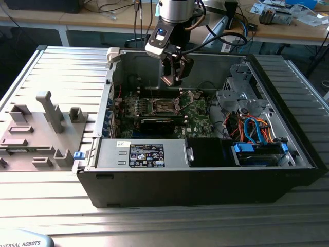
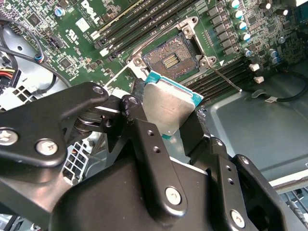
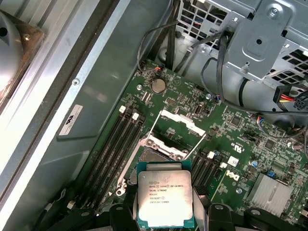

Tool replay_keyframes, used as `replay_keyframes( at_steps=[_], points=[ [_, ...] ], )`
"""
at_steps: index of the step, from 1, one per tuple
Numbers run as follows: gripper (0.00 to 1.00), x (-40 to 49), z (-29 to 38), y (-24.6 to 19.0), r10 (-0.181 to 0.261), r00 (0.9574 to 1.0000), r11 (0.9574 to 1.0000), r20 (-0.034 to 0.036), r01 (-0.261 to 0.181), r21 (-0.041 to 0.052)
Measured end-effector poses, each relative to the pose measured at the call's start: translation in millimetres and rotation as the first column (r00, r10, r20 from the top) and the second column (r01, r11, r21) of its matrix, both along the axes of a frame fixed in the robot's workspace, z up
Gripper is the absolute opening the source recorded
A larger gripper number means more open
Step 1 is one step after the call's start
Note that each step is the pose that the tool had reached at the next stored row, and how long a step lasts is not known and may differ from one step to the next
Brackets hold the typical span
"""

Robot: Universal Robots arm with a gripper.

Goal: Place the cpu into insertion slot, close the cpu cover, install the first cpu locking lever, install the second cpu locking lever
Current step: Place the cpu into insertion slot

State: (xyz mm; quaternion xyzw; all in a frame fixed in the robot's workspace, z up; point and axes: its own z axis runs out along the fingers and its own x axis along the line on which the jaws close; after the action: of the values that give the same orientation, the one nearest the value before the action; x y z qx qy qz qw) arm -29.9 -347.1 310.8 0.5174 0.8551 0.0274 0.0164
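My gripper (image 1: 172, 78) hangs inside the open computer case, above the green motherboard (image 1: 198, 114). It is shut on the cpu (image 2: 169, 107), a flat silver-topped square chip gripped by its edges between the black fingers (image 2: 139, 118). In the first wrist view the cpu (image 3: 166, 198) hovers over the near part of the insertion slot (image 3: 155, 155), apart from it. The insertion slot (image 2: 170, 58) lies bare, its dark centre showing. The cpu cover (image 3: 182, 122) stands swung open to the right of the slot. Two thin locking levers (image 2: 225, 78) stick out, unlatched.
The case wall (image 1: 146, 62) rises close behind the gripper. A drive cage with cables (image 1: 247, 110) fills the exterior view's right. A long black card (image 1: 162, 124) and the power supply (image 1: 144, 154) lie in front of the slot. A grey fixture tray (image 1: 43, 128) sits outside the case.
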Motion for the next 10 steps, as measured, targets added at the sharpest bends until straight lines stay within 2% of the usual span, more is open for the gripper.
replay_keyframes(
  at_steps=[10],
  points=[
    [0.54, 0.0, -0.1, 0.0, -0.004, 1.0000, 1.0000, 0.0001, 0.004, 0.0001]
  ],
)
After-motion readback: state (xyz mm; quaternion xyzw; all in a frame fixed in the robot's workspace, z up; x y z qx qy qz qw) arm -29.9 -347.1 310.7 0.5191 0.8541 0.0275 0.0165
